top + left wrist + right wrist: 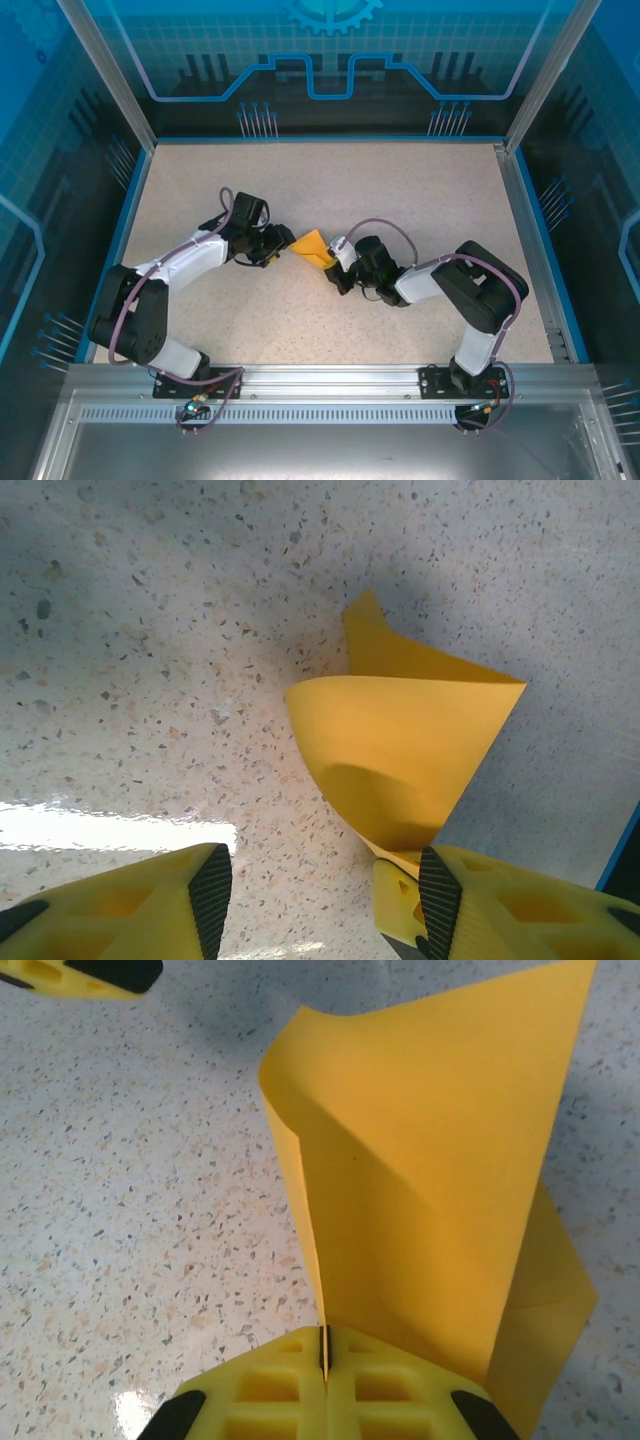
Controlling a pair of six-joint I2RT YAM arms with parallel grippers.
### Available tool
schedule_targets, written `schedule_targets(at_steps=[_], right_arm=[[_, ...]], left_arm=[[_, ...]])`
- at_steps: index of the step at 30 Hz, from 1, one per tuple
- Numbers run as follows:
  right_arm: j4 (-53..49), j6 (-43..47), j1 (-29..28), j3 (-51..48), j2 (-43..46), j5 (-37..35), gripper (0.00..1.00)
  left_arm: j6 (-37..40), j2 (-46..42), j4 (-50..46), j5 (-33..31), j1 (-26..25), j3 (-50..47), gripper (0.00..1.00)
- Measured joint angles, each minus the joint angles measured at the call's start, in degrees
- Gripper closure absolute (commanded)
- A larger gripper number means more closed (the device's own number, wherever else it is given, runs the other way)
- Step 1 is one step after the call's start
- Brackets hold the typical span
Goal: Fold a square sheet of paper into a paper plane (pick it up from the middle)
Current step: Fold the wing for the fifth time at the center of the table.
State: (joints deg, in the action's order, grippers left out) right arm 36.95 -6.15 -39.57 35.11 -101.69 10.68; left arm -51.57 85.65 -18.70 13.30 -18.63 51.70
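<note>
The left gripper (pixel 325 895) has its fingers spread, and the square sheet of paper (pixel 400 750), partly folded and curled, stands mid-table just beyond them. The right gripper (pixel 325 1345) pinches the sheet's near edge between fingers pressed together
</note>
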Motion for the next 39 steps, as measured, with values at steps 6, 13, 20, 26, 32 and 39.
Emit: schedule_targets(at_steps=[6,13,20,26,32,39], right_arm=[[-1.9,-3.5,1.2,1.5,0.0,1.2,0.96],[-3.6,-8.0,3.7,2.0,0.0,2.4,0.94],[-4.0,-11.7,4.7,2.4,-1.3,4.9,0.86],[-4.9,-15.3,6.4,3.5,-2.8,8.0,0.84],[-6.6,-17.5,7.1,4.7,-3.2,10.0,0.82],[-8.2,-18.9,8.2,5.2,-3.2,12.2,0.78]], left_arm=[[-1.0,-1.2,2.3,0.3,0.0,-2.6,0.45],[-1.0,-1.2,4.9,1.7,-0.7,-2.9,0.46],[-1.0,2.6,8.5,4.2,-2.9,-2.9,0.62],[-1.0,7.3,11.0,6.0,-5.0,-2.3,0.65],[-0.9,11.5,12.0,7.2,-6.3,0.7,0.68],[-0.6,15.1,12.7,8.0,-6.6,4.3,0.74]])
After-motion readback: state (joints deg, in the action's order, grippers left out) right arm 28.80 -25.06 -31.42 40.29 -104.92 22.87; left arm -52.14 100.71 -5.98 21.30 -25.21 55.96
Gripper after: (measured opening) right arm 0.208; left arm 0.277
